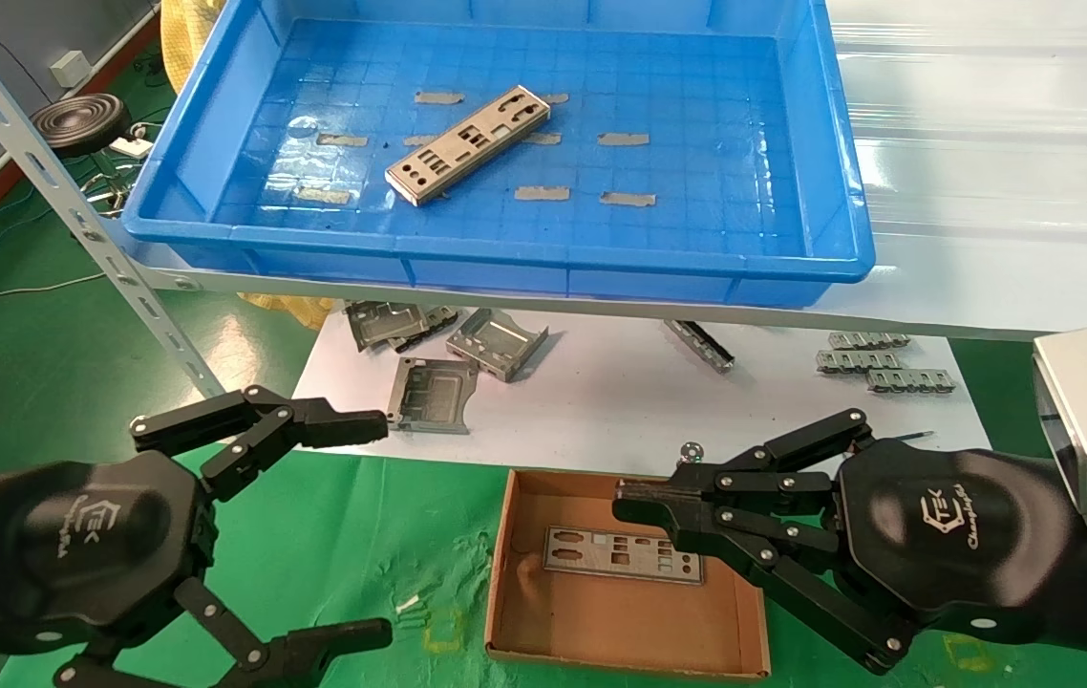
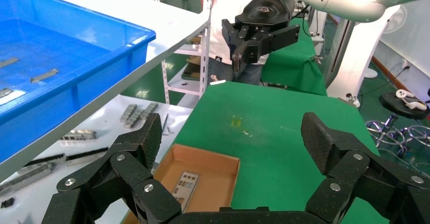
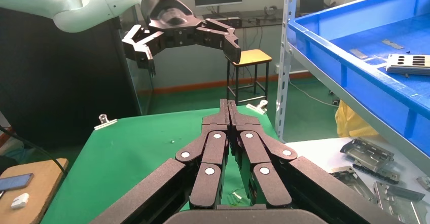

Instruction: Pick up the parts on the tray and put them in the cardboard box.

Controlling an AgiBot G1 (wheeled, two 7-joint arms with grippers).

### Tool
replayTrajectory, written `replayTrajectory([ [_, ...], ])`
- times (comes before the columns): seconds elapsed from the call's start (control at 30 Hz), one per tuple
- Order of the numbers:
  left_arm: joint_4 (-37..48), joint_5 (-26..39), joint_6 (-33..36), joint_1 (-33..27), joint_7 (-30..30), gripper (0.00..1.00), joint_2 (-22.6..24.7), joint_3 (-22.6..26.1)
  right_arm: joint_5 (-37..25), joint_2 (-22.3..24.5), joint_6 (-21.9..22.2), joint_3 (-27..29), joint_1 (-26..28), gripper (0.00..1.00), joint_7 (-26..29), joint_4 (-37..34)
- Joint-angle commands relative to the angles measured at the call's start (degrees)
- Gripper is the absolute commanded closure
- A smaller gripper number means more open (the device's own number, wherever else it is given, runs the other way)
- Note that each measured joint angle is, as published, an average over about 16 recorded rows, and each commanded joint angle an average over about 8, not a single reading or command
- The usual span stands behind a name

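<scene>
Nearest you, the left pincer [image 1: 367, 526] hangs over the green-covered counter [image 1: 362, 554], left of the small brown cardboard box [image 1: 515, 573], its fingers spread wide and holding nothing. The right pincer [image 1: 622, 502] sits over the box's far right corner with its fingers pressed together, also holding nothing. One thin silver-grey punched metal plate [image 1: 622, 554] lies flat on the box floor. Beyond the box, bent grey metal brackets [image 1: 496, 342] lie on a white sheet [image 1: 601, 401]; leave them.

Farther off, above the box on the shelf, the large bright blue plastic tray [image 1: 505, 253] holds a small stack of plates, lying at a slant left of its middle among small grey strips [image 1: 541, 193].

Judge that stack as light, stiff and slick. Lying flat on the grid floor, it gives little to grip, so take it across its narrow width near the middle, where the long edges are free, and expect it to slide or tip if pinched near one end.
</scene>
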Motion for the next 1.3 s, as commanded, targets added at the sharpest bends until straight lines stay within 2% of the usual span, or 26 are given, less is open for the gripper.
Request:
replayTrajectory([
  [0.03,0.0,0.0,0.0,0.0,0.0,0.0,0.0,0.0,0.0,0.0,0.0,0.0,0.0,1.0,0.0,0.0],
  [0.43,0.15,0.78,-0.12,-1.43,0.12,0.0,0.57,0.24,0.0,0.0,0.0,0.0,0.0,1.0,0.0,0.0],
  [0.53,1.34,3.0,-0.31,-5.39,0.16,0.0,2.29,1.14,0.0,0.0,0.0,0.0,0.0,1.0,0.0,0.0],
  [0.63,4.26,6.91,-0.14,-12.2,0.21,0.0,5.51,2.98,0.0,0.0,0.0,0.0,0.0,1.0,0.0,-0.01],
  [0.8,14.42,15.23,-0.36,-25.71,0.75,0.0,13.57,7.35,0.0,0.0,0.0,-0.01,0.0,1.0,0.0,-0.01],
  [1.0,32.77,23.91,-3.63,-38.79,4.32,0.0,23.56,11.53,0.0,0.0,0.0,-0.01,0.0,1.0,0.0,-0.01],
  [1.17,46.58,29.47,-9.04,-46.08,7.42,0.0,30.44,14.14,0.0,0.0,0.0,-0.01,0.01,1.0,0.0,-0.01],
  [1.3,54.53,32.77,-15.39,-49.82,9.32,0.0,35.01,15.56,0.0,0.0,0.0,-0.01,0.01,1.0,-0.01,-0.01],
])
